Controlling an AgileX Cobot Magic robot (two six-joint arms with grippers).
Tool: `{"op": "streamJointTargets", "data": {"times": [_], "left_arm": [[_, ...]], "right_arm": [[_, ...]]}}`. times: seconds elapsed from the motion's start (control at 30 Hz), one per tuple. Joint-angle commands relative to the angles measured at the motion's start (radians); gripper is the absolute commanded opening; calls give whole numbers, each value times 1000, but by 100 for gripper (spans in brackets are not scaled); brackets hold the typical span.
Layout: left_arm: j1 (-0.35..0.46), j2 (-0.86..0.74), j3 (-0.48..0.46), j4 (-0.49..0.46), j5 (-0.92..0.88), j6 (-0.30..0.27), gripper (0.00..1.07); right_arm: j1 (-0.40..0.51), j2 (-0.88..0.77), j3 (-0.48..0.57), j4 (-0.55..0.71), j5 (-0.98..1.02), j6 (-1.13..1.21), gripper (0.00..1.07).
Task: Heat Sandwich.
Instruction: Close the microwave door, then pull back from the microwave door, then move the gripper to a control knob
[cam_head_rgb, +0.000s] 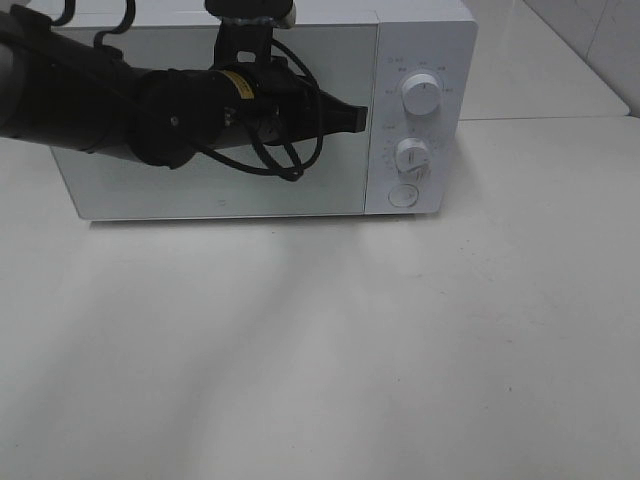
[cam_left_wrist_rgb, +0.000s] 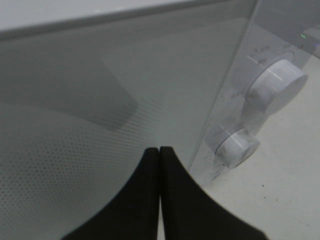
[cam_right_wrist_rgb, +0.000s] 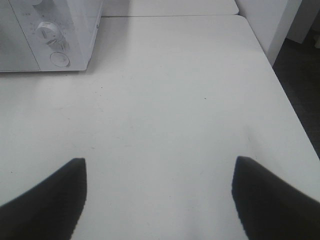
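The sandwich showed in no view, possibly behind the closed microwave door. The left gripper, pinched shut and empty, pointed at that door beside the knobs. The right gripper gaped wide over bare table. Soft bread likely squashes; grip its crusts gently

White microwave, dotted grey door, white knobs, black claw, white table

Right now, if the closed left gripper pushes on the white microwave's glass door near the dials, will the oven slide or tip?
The white microwave probably will not tip: it sits broad and low on the white table. It may slide slightly, since the tabletop looks smooth. The door looks stiff and already shut, so the shut left gripper should meet firm resistance.
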Motion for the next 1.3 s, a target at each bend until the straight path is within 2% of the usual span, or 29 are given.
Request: {"op": "streamJointTargets", "data": {"times": [0.03, 0.3, 0.4, 0.5, 0.6, 0.7, 0.73, 0.77, 0.8, 0.83, 1.07, 1.17, 1.3], "left_arm": [[-10, -49, -10, 3, 138, 0, 0], [-10, -131, -10, 3, 438, -2, 0], [-10, -151, -10, 0, 511, -16, 0], [-10, -191, -10, -5, 664, -36, 0], [-10, -211, -11, -5, 747, -36, 2], [-10, -240, -11, -10, 875, -36, 44], [-10, -240, -11, -10, 875, -36, 44], [-10, -251, -11, -16, 921, -49, 77], [-10, -253, -11, -17, 941, -60, 94], [-10, -258, -11, -17, 959, -63, 102], [-10, -275, -11, -2, 1081, -61, 98], [-4, -287, -11, 24, 1230, -61, 98], [-2, -290, -11, 66, 1337, -76, 98]], "right_arm": [[-3, -27, 1, 1, -15, -11, 76], [-3, -27, 1, 1, -15, -11, 76], [-3, -27, 1, 1, -15, -11, 76], [-3, -27, 1, 1, -15, -11, 76], [-3, -27, 1, 1, -15, -11, 76], [-3, -27, 1, 2, -15, -12, 75], [-3, -27, 1, 2, -15, -12, 75], [-3, -27, 1, 2, -15, -12, 75], [-3, -27, 1, 2, -15, -12, 75], [-3, -27, 1, 2, -15, -12, 75], [-3, -27, 1, 1, -15, -12, 75], [-3, -27, 1, 1, -15, -12, 75], [-3, -27, 1, 1, -15, -12, 75]]}}
